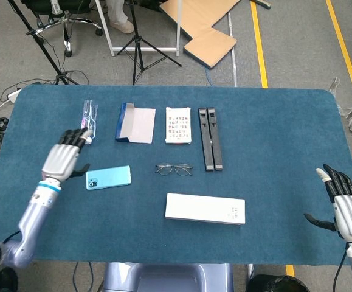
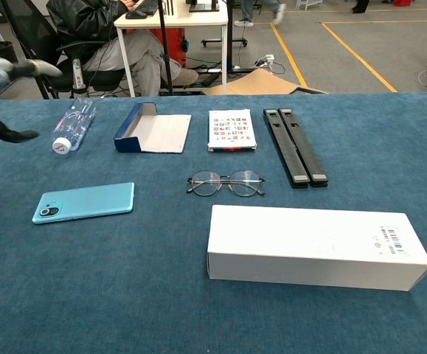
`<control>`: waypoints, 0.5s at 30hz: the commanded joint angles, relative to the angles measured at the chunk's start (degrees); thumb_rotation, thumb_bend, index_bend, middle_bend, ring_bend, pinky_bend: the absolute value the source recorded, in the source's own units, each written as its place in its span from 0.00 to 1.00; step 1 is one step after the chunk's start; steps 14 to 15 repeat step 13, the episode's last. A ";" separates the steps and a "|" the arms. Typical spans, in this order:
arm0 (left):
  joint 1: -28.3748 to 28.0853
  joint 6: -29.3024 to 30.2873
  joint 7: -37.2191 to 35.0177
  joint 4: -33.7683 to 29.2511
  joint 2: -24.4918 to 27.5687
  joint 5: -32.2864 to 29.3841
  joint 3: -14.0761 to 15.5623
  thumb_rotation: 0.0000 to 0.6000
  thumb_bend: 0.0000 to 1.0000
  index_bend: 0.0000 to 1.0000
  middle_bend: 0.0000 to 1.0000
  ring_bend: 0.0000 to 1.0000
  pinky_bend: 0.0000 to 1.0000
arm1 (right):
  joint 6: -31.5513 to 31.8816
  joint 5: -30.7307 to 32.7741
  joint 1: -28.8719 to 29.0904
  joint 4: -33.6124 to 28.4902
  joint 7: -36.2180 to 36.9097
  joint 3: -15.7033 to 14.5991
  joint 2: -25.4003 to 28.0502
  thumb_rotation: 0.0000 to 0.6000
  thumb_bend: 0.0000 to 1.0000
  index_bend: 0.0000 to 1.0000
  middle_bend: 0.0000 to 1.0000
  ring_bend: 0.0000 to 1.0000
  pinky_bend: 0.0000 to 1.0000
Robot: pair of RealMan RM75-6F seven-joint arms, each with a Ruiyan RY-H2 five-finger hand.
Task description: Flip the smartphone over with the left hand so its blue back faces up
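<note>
Blue table (image 1: 273, 140), one smartphone (image 1: 108, 177), one glasses (image 1: 174, 170)

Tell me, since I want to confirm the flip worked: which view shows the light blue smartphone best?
The chest view: the light blue smartphone lies close and large, flat on the table, blue back up, camera lens at its left end. The head view shows the same smartphone smaller from above, clear of the left hand.

Nothing can be read; the white box (image 2: 318, 246) bears a barcode label too small to make out.

Bright, even light; soft shadows.
</note>
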 commanded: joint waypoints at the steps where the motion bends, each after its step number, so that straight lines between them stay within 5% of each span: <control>1: 5.52 6.52 1.65 -5.17 5.75 2.96 1.44 1.00 0.05 0.00 0.00 0.00 0.00 | 0.20 -0.19 -0.10 -0.18 0.14 -0.03 0.15 1.00 0.00 0.07 0.00 0.00 0.00; 7: 14.08 13.73 -1.01 -9.52 13.63 11.68 7.87 1.00 0.05 0.00 0.00 0.00 0.00 | 0.97 -0.77 -0.31 -0.69 0.43 -0.02 0.51 1.00 0.00 0.07 0.00 0.00 0.00; 15: 16.56 14.77 -1.30 -10.21 15.37 14.53 9.08 1.00 0.05 0.00 0.00 0.00 0.00 | 1.02 -0.74 -0.32 -0.72 0.49 0.03 0.58 1.00 0.00 0.07 0.00 0.00 0.00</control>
